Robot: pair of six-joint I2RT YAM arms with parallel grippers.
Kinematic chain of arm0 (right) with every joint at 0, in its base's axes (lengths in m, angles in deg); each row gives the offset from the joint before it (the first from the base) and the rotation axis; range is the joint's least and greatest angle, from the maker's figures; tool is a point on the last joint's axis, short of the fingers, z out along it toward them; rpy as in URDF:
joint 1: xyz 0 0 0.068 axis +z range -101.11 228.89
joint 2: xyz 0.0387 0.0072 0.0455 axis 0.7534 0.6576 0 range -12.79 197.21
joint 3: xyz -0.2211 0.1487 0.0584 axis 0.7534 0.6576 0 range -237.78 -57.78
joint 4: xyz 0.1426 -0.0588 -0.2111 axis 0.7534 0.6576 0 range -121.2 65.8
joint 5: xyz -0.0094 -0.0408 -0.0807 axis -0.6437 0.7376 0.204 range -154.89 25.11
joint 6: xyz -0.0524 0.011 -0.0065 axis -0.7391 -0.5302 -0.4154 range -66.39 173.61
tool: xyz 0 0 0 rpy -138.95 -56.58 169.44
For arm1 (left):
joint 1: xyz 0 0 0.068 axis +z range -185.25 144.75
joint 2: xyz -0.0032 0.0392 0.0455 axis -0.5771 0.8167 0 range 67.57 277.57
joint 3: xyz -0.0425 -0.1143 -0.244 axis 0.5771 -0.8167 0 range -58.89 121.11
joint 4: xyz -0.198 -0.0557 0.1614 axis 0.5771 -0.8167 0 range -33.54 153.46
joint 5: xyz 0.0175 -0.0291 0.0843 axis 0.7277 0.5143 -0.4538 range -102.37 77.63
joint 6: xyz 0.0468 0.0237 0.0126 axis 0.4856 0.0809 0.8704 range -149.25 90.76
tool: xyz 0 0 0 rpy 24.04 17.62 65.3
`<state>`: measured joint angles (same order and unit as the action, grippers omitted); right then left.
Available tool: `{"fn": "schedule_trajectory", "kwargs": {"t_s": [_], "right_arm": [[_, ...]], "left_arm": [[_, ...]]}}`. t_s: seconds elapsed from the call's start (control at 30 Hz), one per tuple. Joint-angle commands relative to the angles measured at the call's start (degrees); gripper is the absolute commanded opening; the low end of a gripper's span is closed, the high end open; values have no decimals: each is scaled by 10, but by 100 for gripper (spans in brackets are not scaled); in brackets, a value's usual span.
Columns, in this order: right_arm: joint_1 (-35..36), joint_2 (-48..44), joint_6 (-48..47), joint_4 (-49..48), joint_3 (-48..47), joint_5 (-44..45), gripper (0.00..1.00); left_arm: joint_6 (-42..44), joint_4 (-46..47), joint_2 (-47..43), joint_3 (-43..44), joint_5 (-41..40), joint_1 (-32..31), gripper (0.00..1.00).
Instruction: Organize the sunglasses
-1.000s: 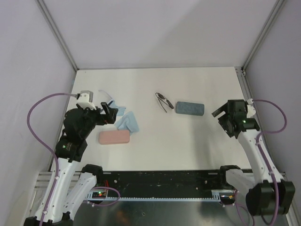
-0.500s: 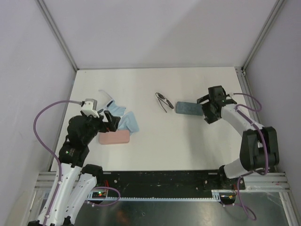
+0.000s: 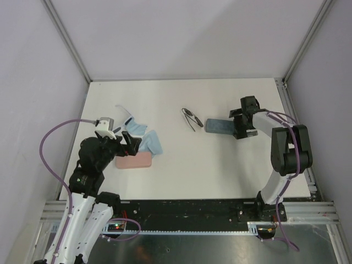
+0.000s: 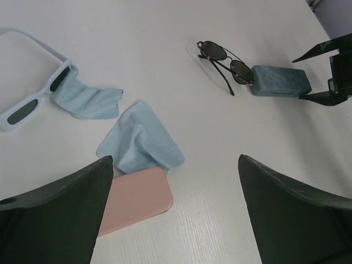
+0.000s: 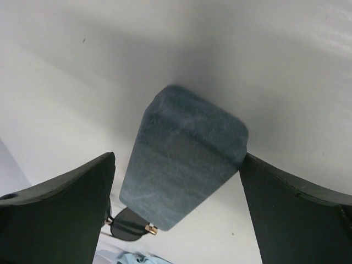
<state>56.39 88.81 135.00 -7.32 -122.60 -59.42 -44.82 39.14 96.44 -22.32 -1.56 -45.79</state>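
Enclosure: plain pale walls on the left [image 3: 38, 66], at the back [image 3: 187, 38] and on the right [image 3: 330, 82], with metal posts [image 3: 67, 41] in the far corners. The table [image 3: 181, 170] is white and matt, and a black rail [image 3: 187, 212] runs along its near edge.

Left side: my left pincer [image 3: 127, 144] hangs above the near-left part of the table, fingers spread wide, holding nothing. Beyond it lie the white-framed sunglasses [image 4: 33, 93], one lens end resting on a light blue cloth [image 4: 85, 99]. A second cloth [image 4: 140, 143] lies just beside the first, its near corner at the pink case [image 4: 135, 201].

Centre: the dark-framed sunglasses [image 4: 225, 63] lie flat, just beside the left end of the grey-blue case [image 4: 278, 81].

Right side: my right pincer [image 3: 238, 125] sits low at the right end of that case. Its fingers are spread to either side of the case, with a gap visible on one side only, but nothing is pinched.
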Motion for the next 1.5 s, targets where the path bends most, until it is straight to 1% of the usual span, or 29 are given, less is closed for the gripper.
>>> {"fn": "schedule_trajectory", "kwargs": {"t_s": [0.0,0.07,0.1,0.13,0.23,0.27,0.33,0.37,0.47,0.6,0.7,0.77,0.87,0.9,0.93,1.0,1.07,1.1,1.17,1.2,1.27,1.33,1.47], "right_arm": [[-17,23,38,-8,-24,4,99],[-22,30,38,-9,-25,10,99],[-25,31,34,-10,-26,12,95],[-27,33,30,-11,-27,14,88],[-32,30,16,-10,-28,20,71],[-35,28,11,-8,-29,20,61],[-38,23,-1,-1,-28,17,47],[-39,18,-8,4,-28,17,44],[-39,2,-45,22,-28,19,40],[-33,-27,-115,47,-23,10,41],[-32,-53,-168,50,0,-15,40],[-35,-82,-194,46,27,-22,38],[-42,-148,-225,36,79,-22,36],[-47,-168,-239,35,100,-23,37],[-52,-192,-251,33,115,-27,38],[-64,-236,-283,36,144,-36,42],[-84,-282,-318,47,167,-42,49],[-93,-307,-338,53,177,-45,56],[-106,-352,-381,64,193,-47,72],[-111,-371,-400,69,198,-58,81],[-120,-412,-448,80,206,-74,90],[-128,-451,-479,93,211,-93,94],[-137,-534,-510,120,215,-128,96]], "left_arm": [[-6,24,0,-4,16,-4,100],[-6,25,0,-5,16,-4,100],[-6,25,0,-5,16,-4,100],[-6,25,0,-6,15,-4,100],[-6,27,4,-7,16,-4,100],[-6,27,6,-7,17,-4,100],[-8,28,12,-10,18,-4,100],[-9,29,16,-11,19,-4,100],[-11,31,31,-12,24,-4,100],[-10,34,48,-12,34,-8,100],[-15,36,69,-11,46,-18,100],[-19,37,94,-7,55,-32,100],[-27,37,152,9,58,-75,100],[-33,37,179,17,50,-93,100],[-38,37,200,32,38,-125,100],[-40,38,259,72,-13,-198,100],[-23,38,330,133,-63,-271,100],[-5,38,375,163,-75,-298,100],[62,39,462,238,-71,-344,100],[88,38,508,283,-75,-361,100],[129,38,585,360,-78,-373,100],[172,37,656,434,-58,-377,100],[244,32,780,560,-42,-378,100]]}}
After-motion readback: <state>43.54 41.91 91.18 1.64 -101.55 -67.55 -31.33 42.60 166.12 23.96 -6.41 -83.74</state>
